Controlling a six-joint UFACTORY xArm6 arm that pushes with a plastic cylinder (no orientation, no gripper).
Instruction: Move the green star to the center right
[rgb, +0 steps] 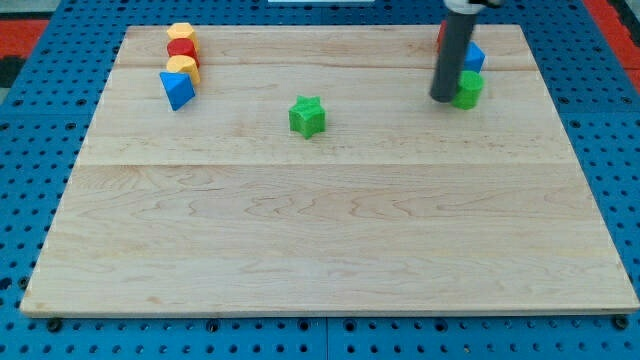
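The green star (308, 116) lies on the wooden board (330, 230), left of the middle in its upper part. My tip (442, 98) is at the end of the dark rod, far to the star's right, at the view's upper right. It stands right next to the left side of a green block (469, 89). A blue block (474, 58) sits just above that green block. A red block (440, 36) is mostly hidden behind the rod.
At the view's upper left stands a column of blocks: a yellow one (180, 33), a red one (182, 50), another yellow one (184, 68) and a blue one (177, 90). Blue pegboard (30, 150) surrounds the board.
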